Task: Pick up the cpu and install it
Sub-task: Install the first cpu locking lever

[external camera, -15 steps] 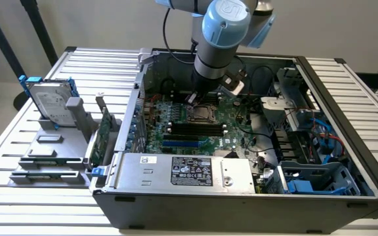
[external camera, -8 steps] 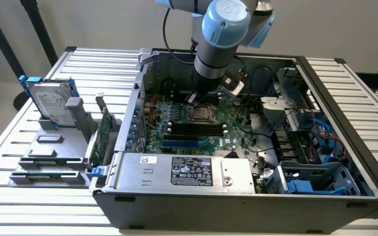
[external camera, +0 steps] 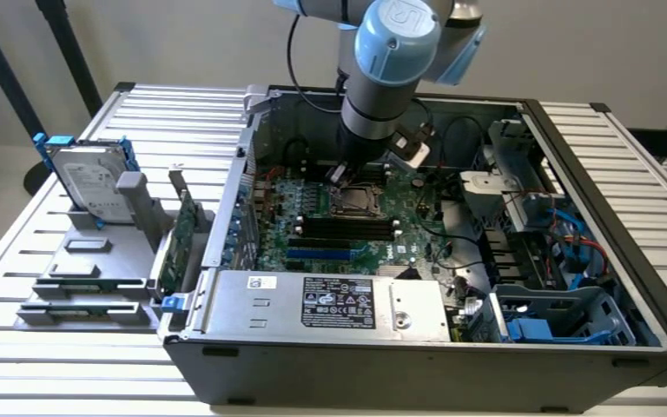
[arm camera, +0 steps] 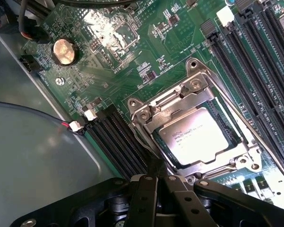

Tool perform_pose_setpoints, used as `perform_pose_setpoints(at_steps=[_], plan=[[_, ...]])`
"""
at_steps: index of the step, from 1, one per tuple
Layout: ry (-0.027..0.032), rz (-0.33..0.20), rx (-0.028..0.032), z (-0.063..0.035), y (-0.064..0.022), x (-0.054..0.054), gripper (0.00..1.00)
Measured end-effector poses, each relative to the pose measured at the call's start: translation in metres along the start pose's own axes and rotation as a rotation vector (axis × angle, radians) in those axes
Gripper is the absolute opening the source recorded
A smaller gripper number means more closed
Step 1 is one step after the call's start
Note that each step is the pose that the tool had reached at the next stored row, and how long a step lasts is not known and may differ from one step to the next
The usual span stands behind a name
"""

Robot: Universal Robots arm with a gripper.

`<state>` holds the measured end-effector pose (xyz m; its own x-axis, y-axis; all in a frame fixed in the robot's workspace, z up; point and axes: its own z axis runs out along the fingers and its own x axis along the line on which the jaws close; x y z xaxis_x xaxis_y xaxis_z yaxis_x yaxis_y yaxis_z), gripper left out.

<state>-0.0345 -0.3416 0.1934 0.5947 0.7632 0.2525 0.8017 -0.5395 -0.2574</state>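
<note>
Here our gripper (arm camera: 156,182) has its fingers together, empty, just above the socket's (arm camera: 146,111) edge. The cpu (arm camera: 194,135) already lies in the socket, so we judge only seating remains to check.

Cpu (arm camera: 195,135) had silver-grey top w/ dark print. Motherboard (arm camera: 132,71) was green, coin cell (arm camera: 64,51) coppery, slots (arm camera: 116,142) black. Arm joint (external camera: 398,35) pale blue, case (external camera: 426,369) dk grey.
</note>
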Motion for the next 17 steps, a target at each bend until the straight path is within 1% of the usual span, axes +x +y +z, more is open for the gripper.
perform_pose_setpoints(at_steps=[12,17], plan=[[0.0031,0.007,-0.0009,0.0013,-0.002,0.0022,0.11],[0.0028,0.008,-0.0012,0.0012,-0.0021,0.0022,0.11]])
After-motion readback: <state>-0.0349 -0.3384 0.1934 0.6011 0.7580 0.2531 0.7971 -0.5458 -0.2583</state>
